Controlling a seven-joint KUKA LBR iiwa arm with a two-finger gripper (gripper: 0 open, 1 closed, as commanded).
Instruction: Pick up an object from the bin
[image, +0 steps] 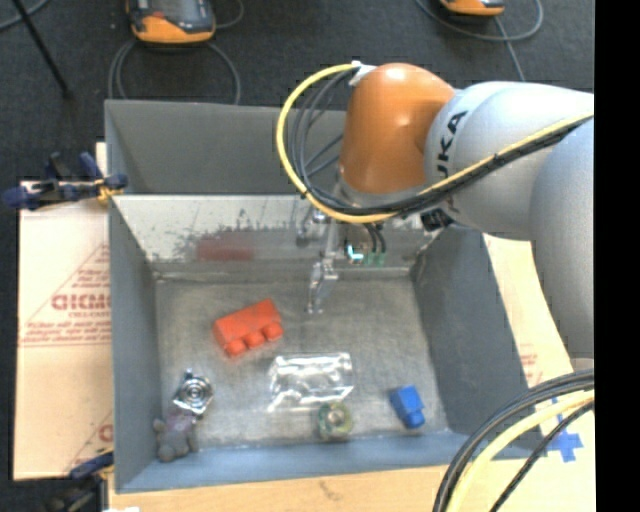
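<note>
**Gripper low near the bin's back wall, red block nearest**

The arm comes in from the view's right, its orange cover and yellow cable looming over the far half of the bin. Below the cover the gripper points down toward the grey floor, close to the foot of the back wall and about midway across it. From this angle it reads as a single thin metal shape, so whether it is wide or narrow cannot be told. Its tip seems to sit just above the floor, though touch cannot be judged here.

The nearest thing is a red block with studs along its near edge. It lies flat and slightly turned, a little toward the view's left and nearer the front than the gripper, and apart from it.

Further forward lies a clear bag, crumpled, near the middle of the floor. Touching its front edge, or just beside it, is a small round greenish thing. A blue block lies toward the front right corner, apart from the bag.

In the front left corner two more things lie close together: a shiny round metal piece and, just in front of it against the wall, a small grey figure.
</note>
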